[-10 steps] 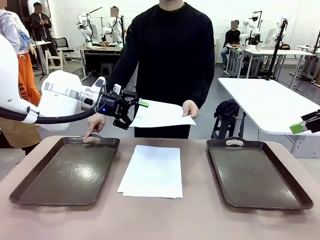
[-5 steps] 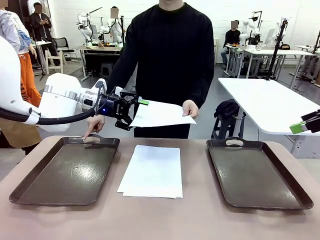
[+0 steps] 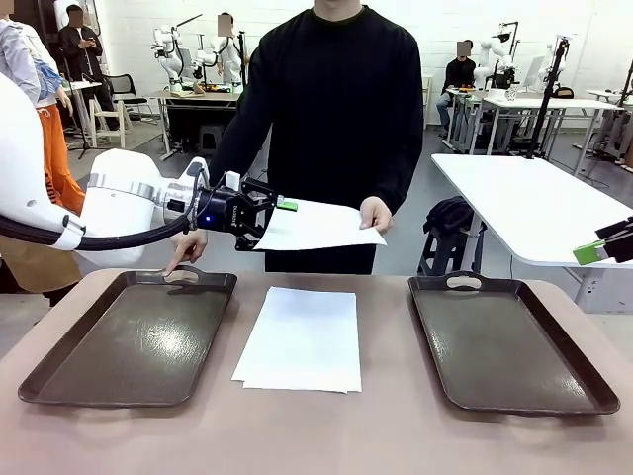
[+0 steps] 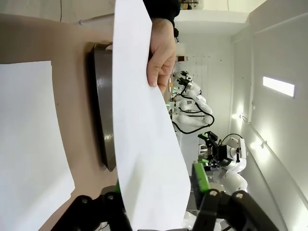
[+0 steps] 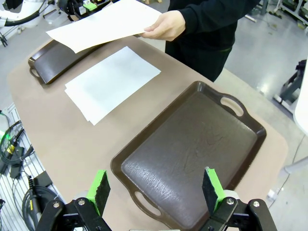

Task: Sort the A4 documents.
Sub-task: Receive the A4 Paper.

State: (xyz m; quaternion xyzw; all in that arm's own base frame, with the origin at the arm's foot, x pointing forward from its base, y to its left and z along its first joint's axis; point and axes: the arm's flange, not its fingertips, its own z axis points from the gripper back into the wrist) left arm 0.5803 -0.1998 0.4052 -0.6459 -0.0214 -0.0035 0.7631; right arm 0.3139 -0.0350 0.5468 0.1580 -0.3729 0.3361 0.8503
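Note:
The person holds one A4 document [image 3: 316, 226] level above the table's far edge, a hand [image 3: 376, 213] pinching its right end. My left gripper [image 3: 265, 216] stands around that sheet's left edge, jaws narrowed but still open. In the left wrist view the sheet [image 4: 144, 144] runs between my fingers, with a small gap to the green pad [image 4: 199, 175]. More A4 documents lie in a stack [image 3: 302, 338] on the table between the two trays. My right gripper [image 5: 156, 187] hangs open and holds nothing, high over the right tray [image 5: 192, 154].
A dark brown tray [image 3: 129, 341] lies at the left and another [image 3: 504, 341] at the right, both bare. The person's other hand [image 3: 188, 247] rests at the left tray's far handle. White tables stand behind at the right.
My left gripper has edged right onto the held sheet's left edge and its jaws have narrowed around it. The right arm, the stack and the trays have not moved.

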